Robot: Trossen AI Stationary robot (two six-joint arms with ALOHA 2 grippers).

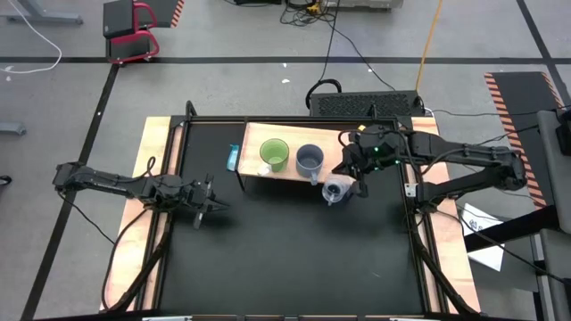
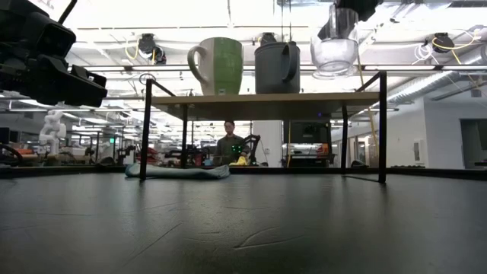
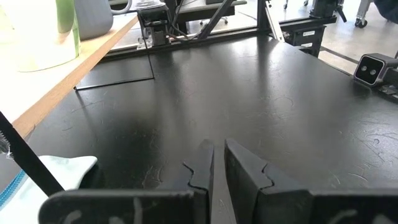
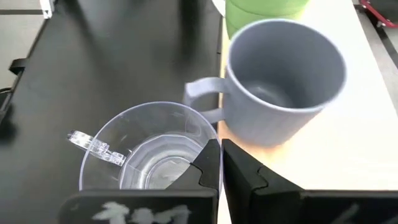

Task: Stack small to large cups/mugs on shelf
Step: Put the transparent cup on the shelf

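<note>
Right arm: I have it stretched in from the right of the high view, elbow bent, wrist at the shelf's right end.
Right tool (image 4: 221, 163): clamped on the rim of the clear glass cup (image 1: 335, 190); in the low view the cup hangs top right, raised above the board's level.
Glass cup position: lower right of the shelf in the high view, over the board's front edge, just beside the grey-blue mug; handle toward the left of the right wrist view.
Left arm: lying in from the left of the high view, low over the tabletop, well apart from the shelf.
Left tool (image 3: 217, 158): holding nothing; fingers nearly together with a thin slit between them.
Shelf (image 1: 254, 168): tan board on dark legs, centre top of the tabletop.
Lime-green mug (image 1: 274, 155): upright on the shelf, left of the grey-blue one.
Grey-blue mug (image 1: 310, 160): upright on the shelf, middle.
Tabletop (image 1: 294, 250): black, scuffed, with light wooden strips along both sides.
Cloth (image 2: 176, 171): pale blue, under the shelf's left end.
Room: open workshop with ceiling lights; a person sits far behind, seen between the shelf legs in the low view.
</note>
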